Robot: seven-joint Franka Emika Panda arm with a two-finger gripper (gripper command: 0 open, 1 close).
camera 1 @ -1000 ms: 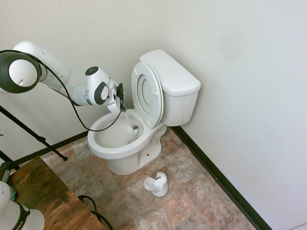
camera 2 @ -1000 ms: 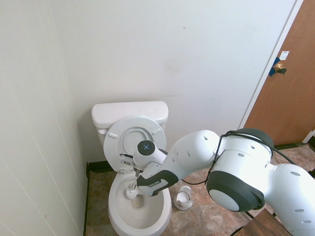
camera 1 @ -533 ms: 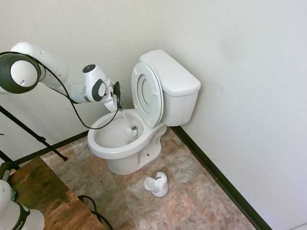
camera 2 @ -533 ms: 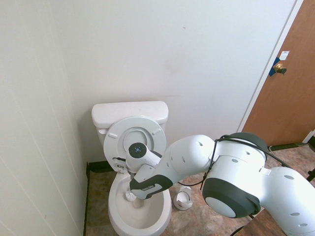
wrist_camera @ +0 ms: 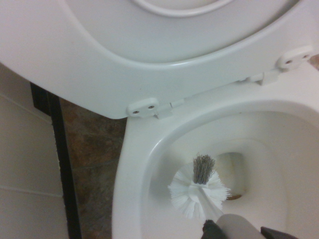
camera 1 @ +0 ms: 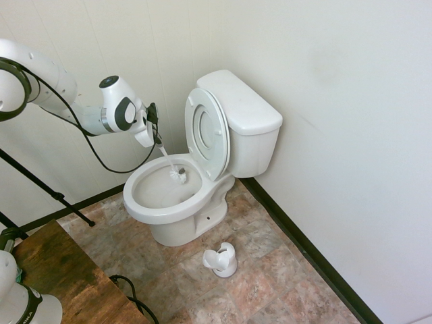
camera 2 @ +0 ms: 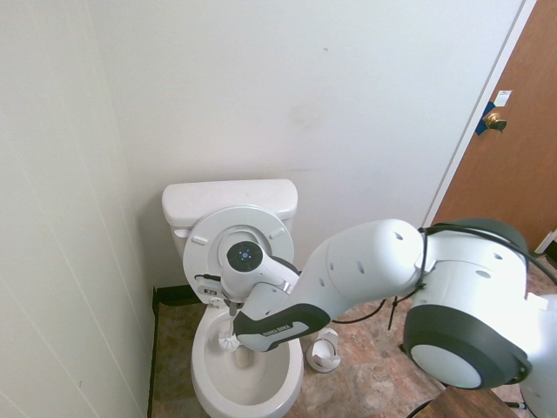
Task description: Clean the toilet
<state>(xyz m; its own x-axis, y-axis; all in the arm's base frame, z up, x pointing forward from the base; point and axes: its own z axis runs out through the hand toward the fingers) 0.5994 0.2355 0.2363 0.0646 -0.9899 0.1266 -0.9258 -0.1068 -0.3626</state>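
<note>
The white toilet (camera 1: 169, 202) stands in the corner with its seat and lid (camera 1: 206, 131) raised against the tank (camera 1: 243, 108). My gripper (camera 1: 156, 137) hovers over the far-left rim of the bowl, shut on the handle of a white toilet brush. The brush slants down into the bowl, and its bristle head (camera 1: 179, 175) hangs inside near the back wall. The second exterior view shows the brush head (camera 2: 224, 338) inside the bowl (camera 2: 204, 383), with my wrist covering the fingers. The wrist view shows the bristle head (wrist_camera: 199, 188) above the drain, under the raised seat (wrist_camera: 149, 64).
A small white brush holder (camera 1: 221, 260) stands on the tiled floor in front of the toilet. Walls close in behind and to the right of the toilet. A brown wooden surface (camera 1: 61, 270) sits at the lower left. A brown door (camera 2: 513, 157) is at the right.
The arm has pulled back away from the raised seat and risen. The brush head has lifted from the bottom of the bowl to hang higher inside it.
</note>
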